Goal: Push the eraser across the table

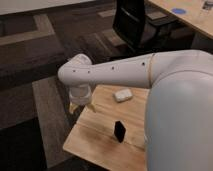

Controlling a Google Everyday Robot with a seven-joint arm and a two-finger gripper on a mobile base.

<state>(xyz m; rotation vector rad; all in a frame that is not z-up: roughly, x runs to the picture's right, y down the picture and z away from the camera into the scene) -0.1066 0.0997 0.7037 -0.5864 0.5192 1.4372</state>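
Observation:
The eraser [119, 130], a small black block, stands upright on the light wood table [102, 142] near its front half. My white arm reaches across the view from the right. The gripper [81, 106] hangs below the arm's wrist over the table's left edge, to the left of the eraser and a little farther back, clearly apart from it. The orange-and-white label does not show from here.
A small white rounded case [122, 94] lies on the table behind the eraser. A black office chair [137, 22] stands beyond the table. Another pale desk with a blue disc [178, 11] is at the top right. Dark patterned carpet lies to the left.

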